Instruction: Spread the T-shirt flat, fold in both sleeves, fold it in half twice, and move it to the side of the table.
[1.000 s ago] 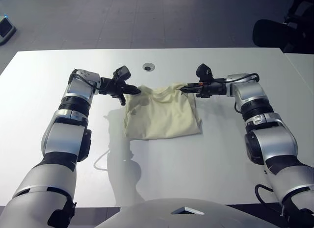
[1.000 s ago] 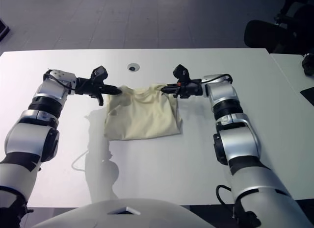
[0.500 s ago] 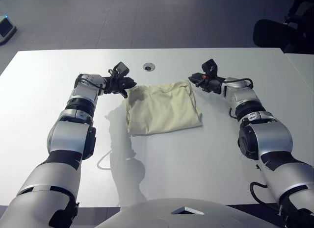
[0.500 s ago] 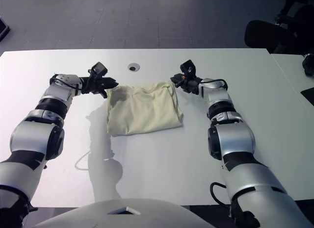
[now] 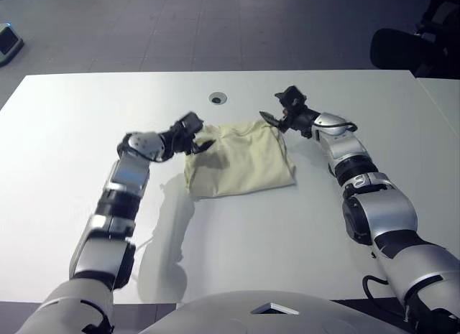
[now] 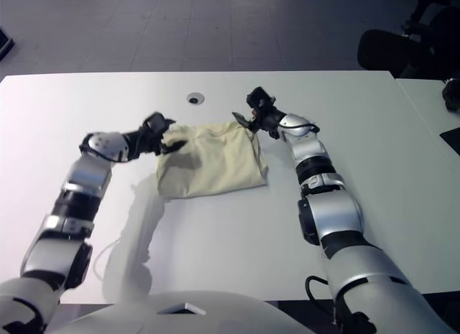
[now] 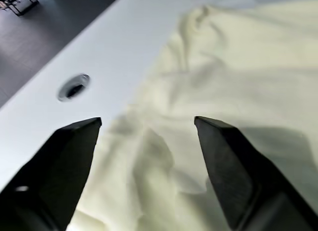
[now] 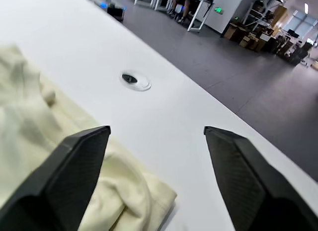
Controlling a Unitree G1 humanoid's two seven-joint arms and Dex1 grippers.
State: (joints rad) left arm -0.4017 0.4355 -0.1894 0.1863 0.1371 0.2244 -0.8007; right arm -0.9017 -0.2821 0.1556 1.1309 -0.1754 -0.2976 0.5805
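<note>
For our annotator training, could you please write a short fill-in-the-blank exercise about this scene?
1. The T-shirt lies folded on the white table; its colour is pale ____.
2. The left gripper is ____ over the cloth.
3. The right gripper sits at the shirt's far ____ corner.
Missing words: yellow; open; right.
</note>
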